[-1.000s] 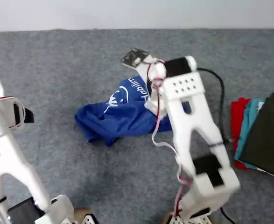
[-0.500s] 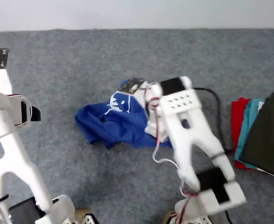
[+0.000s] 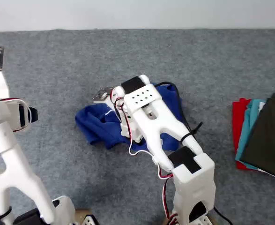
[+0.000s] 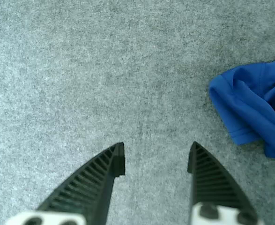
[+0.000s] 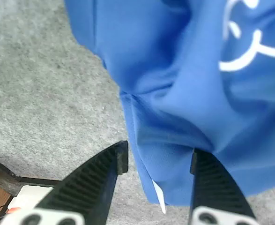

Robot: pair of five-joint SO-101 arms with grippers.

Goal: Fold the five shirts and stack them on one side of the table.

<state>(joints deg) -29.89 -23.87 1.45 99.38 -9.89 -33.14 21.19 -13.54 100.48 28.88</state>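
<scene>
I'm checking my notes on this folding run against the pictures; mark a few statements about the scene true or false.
1. The blue shirt lies crumpled near the middle of the table. True.
2. The right gripper is shut on the blue shirt. False: its jaws stand open, just over the shirt's edge.
3. The left gripper is open over bare grey mat, with the blue shirt off to one side. True.
4. The stack at the table's edge holds only red shirts. False: it shows a red shirt, a teal shirt and a dark shirt.
</scene>
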